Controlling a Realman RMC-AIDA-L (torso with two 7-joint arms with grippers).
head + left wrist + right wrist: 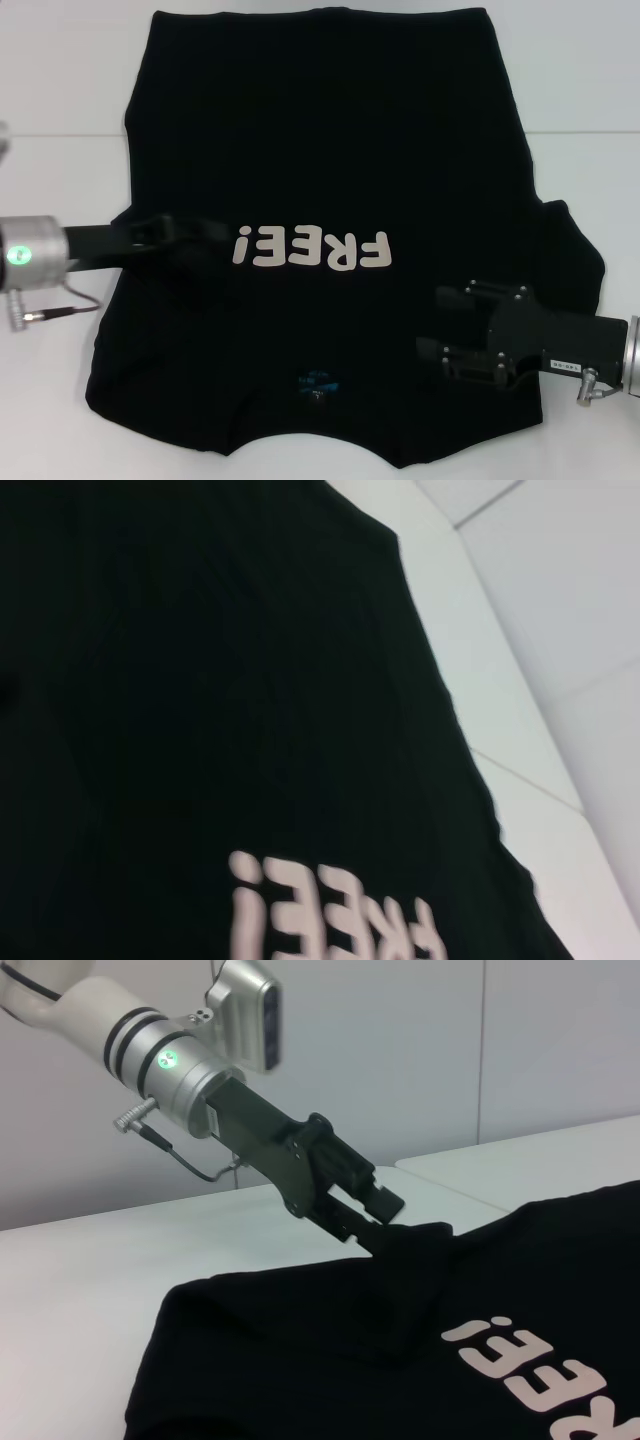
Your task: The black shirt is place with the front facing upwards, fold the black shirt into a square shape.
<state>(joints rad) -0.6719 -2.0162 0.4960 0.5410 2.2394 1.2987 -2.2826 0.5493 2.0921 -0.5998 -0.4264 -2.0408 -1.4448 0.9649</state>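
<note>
The left tool [385, 1222] is opening above the black shirt's [320, 150] left sleeve, folded inward on the white bench [50, 400]; the right tool [447, 330] is hovering, fingers spread.

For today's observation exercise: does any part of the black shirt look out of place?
Yes. The black shirt lies mostly flat, but its left sleeve is folded inward, with the left gripper opening above it.
</note>
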